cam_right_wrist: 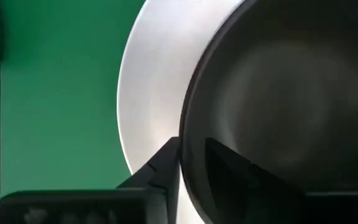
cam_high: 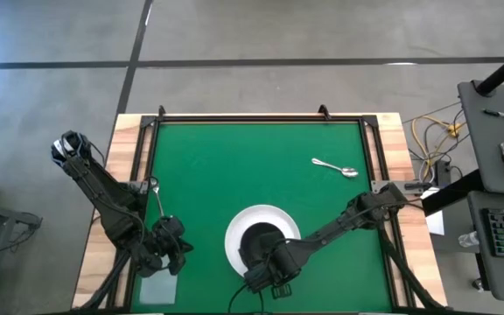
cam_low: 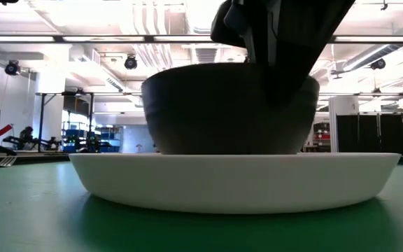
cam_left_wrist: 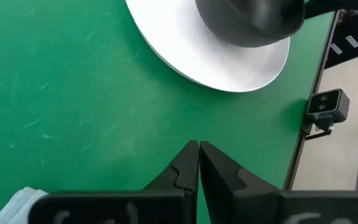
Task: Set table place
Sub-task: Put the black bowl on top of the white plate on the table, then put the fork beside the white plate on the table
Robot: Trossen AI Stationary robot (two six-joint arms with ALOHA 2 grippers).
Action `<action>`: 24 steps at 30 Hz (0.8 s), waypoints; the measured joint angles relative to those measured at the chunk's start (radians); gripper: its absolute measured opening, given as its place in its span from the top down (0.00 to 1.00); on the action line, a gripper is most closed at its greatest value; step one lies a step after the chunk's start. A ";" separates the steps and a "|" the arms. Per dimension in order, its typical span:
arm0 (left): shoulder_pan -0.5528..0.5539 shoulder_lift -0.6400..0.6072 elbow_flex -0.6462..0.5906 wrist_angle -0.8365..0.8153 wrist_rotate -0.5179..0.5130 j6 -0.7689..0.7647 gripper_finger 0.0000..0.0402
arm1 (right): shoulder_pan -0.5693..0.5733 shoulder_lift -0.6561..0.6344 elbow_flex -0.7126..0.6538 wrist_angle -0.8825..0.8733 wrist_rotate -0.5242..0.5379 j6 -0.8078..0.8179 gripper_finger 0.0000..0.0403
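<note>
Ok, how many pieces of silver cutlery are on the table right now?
2. The spoon lies on the green top toward the far right. The fork lies near the left edge, beside the left arm. More could be hidden under the arms.

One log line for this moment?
bowl: on plate | right end effector: astride bowl rim | left end effector: shut, empty | spoon: unplaced

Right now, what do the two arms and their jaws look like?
Both arms are dark, near black, built of jointed segments with bulky wrists. The left gripper ends in two matte black wedge-shaped jaws tapering to points. The right gripper has the same angular black jaws.
</note>
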 joint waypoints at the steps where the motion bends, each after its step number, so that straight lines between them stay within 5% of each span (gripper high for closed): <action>1: 0.000 0.000 0.000 0.000 -0.006 0.000 1.00 | 0.000 0.000 0.000 0.000 0.000 0.008 0.80; 11: 0.000 0.002 -0.007 -0.001 -0.016 0.004 1.00 | 0.000 -0.034 0.000 -0.016 0.011 0.016 0.71; 24: 0.001 0.005 -0.008 0.003 -0.063 0.026 1.00 | -0.019 -0.168 0.000 -0.082 0.189 0.220 0.70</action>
